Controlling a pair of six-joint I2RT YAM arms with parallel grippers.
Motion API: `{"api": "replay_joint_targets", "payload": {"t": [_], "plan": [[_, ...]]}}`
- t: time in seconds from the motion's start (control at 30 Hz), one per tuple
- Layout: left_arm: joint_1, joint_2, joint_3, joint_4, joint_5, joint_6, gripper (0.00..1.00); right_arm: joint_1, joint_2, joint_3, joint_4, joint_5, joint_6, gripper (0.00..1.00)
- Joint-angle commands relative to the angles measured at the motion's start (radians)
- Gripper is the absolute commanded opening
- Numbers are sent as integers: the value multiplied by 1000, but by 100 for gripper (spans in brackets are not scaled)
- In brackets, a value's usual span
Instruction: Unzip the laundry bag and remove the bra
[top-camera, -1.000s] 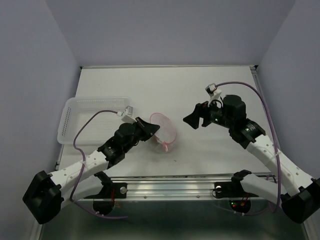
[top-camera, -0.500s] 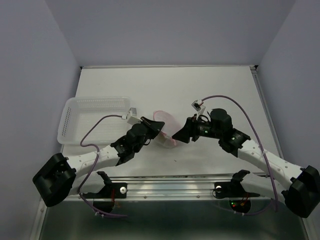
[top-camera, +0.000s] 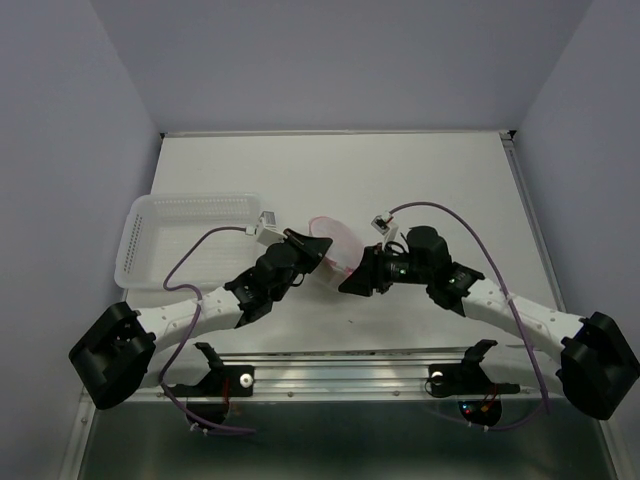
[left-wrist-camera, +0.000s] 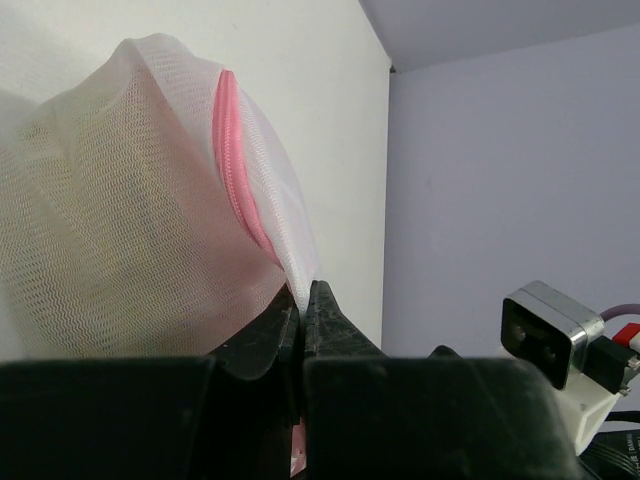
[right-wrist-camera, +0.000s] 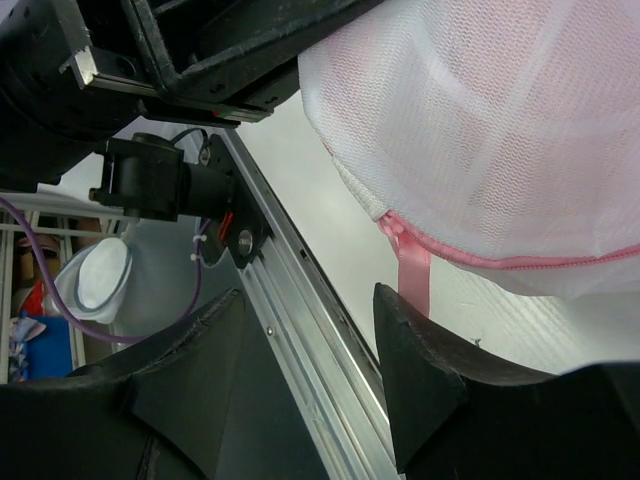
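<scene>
Midway across the bench (top-camera: 420, 180), toward its near side, the laundry bag (top-camera: 336, 243) sits between the two pincers. The white basket (top-camera: 150, 235) lies well apart on the left.

- Left pincer (top-camera: 318, 252): jaws pressed together on a fold of the bag's mesh at its left edge. In the left wrist view, mesh (left-wrist-camera: 130, 200) bulges up and away from the closed tips (left-wrist-camera: 303, 300).
- Right pincer (top-camera: 352, 280): at the bag's near-right side, jaws standing apart and holding nothing. In the right wrist view, the bag (right-wrist-camera: 480, 130) hangs above and beyond the spread fingers (right-wrist-camera: 310, 320). The pink zipper pull (right-wrist-camera: 412, 270) dangles behind the tip of the right-hand finger; I cannot tell whether it touches.
- Bag tilted, dome side toward the near left. The pink zipper trim (top-camera: 345, 238) curves from far left to near right. Round shape, no clear long axis.

Against a second earlier: the right arm stood well to the right, jaws wider; it has swung in to the bag and narrowed. The left arm has shifted right, and the bag has moved slightly farther with it.
</scene>
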Motion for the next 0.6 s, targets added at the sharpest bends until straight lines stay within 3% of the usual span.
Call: {"api": "replay_joint_targets", "payload": {"t": [0.0, 0.57], "plan": [[-5, -23, 43, 60, -31, -4, 0, 9, -7, -10, 61, -22, 19, 60], [-6, -51, 27, 58, -8, -7, 0, 9, 39, -29, 149, 63, 16, 60]]}}
